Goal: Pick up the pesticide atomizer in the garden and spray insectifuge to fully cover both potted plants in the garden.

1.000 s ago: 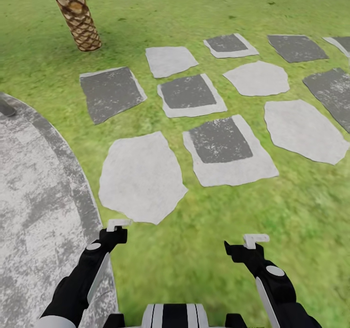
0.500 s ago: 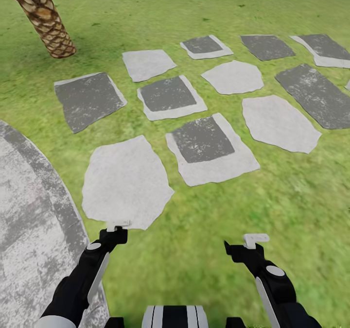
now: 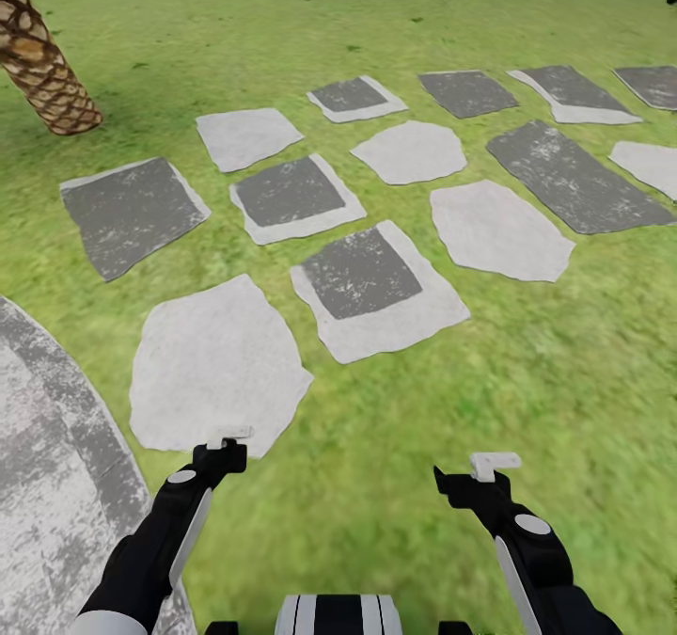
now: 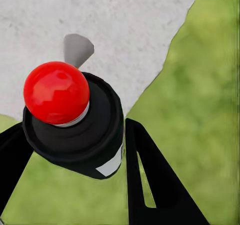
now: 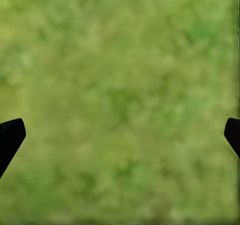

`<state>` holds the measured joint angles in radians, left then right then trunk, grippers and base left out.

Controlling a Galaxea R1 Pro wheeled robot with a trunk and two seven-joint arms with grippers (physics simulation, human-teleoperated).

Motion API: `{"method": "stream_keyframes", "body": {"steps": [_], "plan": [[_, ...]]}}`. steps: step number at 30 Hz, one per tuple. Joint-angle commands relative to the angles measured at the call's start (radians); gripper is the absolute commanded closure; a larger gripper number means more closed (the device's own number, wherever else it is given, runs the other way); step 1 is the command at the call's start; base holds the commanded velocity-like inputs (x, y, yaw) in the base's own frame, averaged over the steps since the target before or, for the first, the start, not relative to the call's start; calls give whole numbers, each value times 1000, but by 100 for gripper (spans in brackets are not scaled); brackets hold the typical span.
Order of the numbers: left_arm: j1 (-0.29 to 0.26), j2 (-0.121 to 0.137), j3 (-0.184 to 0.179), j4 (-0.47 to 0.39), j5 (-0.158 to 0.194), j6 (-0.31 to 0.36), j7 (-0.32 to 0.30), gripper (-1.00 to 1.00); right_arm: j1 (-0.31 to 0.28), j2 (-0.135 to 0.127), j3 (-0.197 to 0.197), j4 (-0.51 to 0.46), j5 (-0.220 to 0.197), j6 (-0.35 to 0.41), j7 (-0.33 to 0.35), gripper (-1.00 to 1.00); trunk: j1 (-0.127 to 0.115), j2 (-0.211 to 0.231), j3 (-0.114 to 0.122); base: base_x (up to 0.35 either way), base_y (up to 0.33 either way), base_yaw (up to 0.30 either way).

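Stepping stones and palm trunk have slid left in the head view as the camera turns, no potted plants in sight; the left gripper straddles the red-knobbed black atomizer, grip uncertain, while the right gripper hangs wide apart and empty over lawn, so keep scanning steadily.

Green lawn — grey and white stepping stones — brown lattice-patterned palm trunk

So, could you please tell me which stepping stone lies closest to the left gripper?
The big plain white stone just ahead of the left gripper. Unlike its neighbour to the right, it has no dark grey centre.
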<state>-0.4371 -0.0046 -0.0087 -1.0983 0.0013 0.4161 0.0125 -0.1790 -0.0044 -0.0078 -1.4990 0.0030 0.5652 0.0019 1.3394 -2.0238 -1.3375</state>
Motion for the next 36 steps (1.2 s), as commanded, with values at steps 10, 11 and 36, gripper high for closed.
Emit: {"method": "stream_keyframes", "body": {"steps": [10, 11, 36], "plan": [[-2, 0, 0, -2, 0, 6, 1, 100, 0, -1, -1, -1, 1, 5, 0, -100, 0, 0, 14, 0, 0, -230], [-2, 0, 0, -2, 0, 7, 1, 100, 0, -1, -1, -1, 1, 5, 0, -100, 0, 0, 15, 0, 0, -220], [-2, 0, 0, 0, 0, 7, 1, 100, 0, -2, -17, -1, 0, 5, 1, -100, 0, 0, 53, 0, 0, -207]]}}
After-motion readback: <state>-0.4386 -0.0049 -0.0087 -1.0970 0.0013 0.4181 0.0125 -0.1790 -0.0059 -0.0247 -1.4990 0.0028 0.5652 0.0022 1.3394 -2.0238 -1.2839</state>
